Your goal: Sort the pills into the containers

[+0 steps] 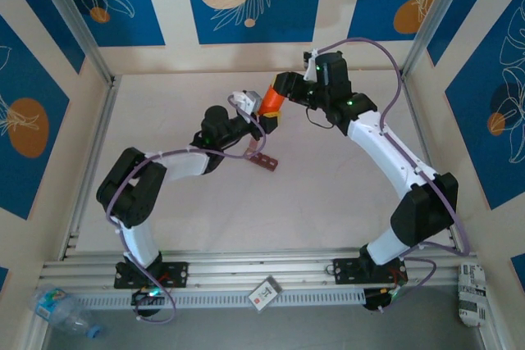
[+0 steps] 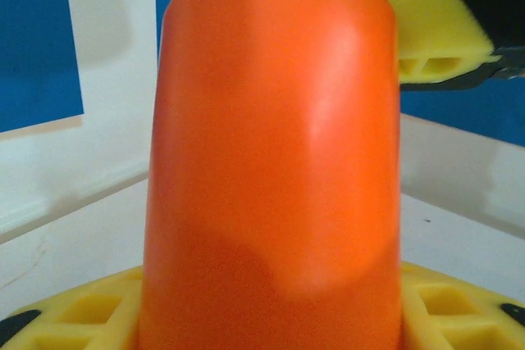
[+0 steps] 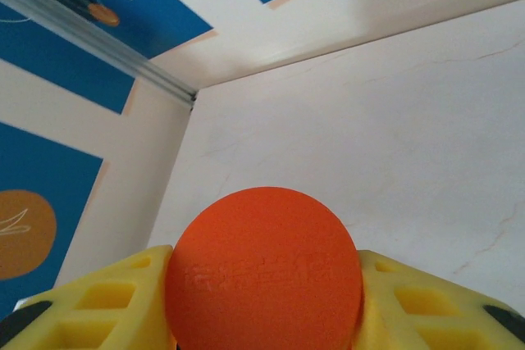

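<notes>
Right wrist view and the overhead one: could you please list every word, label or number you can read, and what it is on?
Nothing is legible.
Orange bottle: raised lettering on its round end, too faint to read.
White tag on the front rail: dark marks, too small to read.
Clear plastic bottle: label too small to read.
White packet, near right corner: print blurred.

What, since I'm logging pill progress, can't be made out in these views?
Containers, top view: too small to tell whether any compartment holds pills.
Orange bottle contents: opaque wall in left wrist view; its round end blocks the right wrist view.
Bottle's top, left wrist view: cut off by the upper edge.
</notes>
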You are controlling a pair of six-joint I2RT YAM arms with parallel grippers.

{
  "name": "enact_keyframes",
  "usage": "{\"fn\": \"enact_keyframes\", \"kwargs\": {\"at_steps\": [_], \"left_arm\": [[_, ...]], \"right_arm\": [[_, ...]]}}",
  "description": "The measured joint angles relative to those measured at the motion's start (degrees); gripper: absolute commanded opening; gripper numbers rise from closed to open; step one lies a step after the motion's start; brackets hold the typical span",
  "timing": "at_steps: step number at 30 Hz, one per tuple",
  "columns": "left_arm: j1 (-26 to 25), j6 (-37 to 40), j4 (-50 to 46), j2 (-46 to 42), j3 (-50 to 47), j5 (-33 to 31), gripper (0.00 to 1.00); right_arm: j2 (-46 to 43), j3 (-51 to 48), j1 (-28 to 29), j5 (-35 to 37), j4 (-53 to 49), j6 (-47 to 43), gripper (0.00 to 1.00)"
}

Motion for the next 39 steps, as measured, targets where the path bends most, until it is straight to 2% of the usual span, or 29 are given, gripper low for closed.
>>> {"fn": "enact_keyframes", "kwargs": {"at_steps": [5, 15, 18, 22, 25, 31, 39], "left_arm": [[-0.4, 1.3, -0.7, 0.0, 0.0, -1.7, 0.0], [-0.8, 1.4, 0.2, 0.0, 0.0, -2.0, 0.0], [-1.0, 1.4, 0.8, 0.0, 0.0, -2.0, 0.0], [-1.6, 1.4, 2.7, 0.0, 0.0, -1.7, 0.0], [-2.2, 1.1, 4.2, 0.0, 0.0, -1.4, 0.0], [-2.3, 0.5, 6.8, 0.0, 0.0, -1.0, 0.0], [-1.5, -1.7, 8.2, 0.0, -0.2, 2.1, 0.0]], "right_arm": [[-0.3, -0.4, 1.2, 4.0, 0.0, 1.6, 0.43], [-0.2, 1.9, 0.7, 3.5, -3.5, 1.9, 0.52], [0.2, 3.0, -0.1, 1.7, -4.7, 1.9, 0.59], [0.8, 4.2, -1.4, -1.5, -6.3, 1.7, 0.78], [0.9, 4.7, -2.3, -3.6, -7.6, 1.3, 0.86], [0.8, 5.5, -4.1, -7.4, -7.9, -0.3, 0.92], [-3.2, 2.5, -7.5, -15.6, -3.8, -3.9, 0.92]]}}
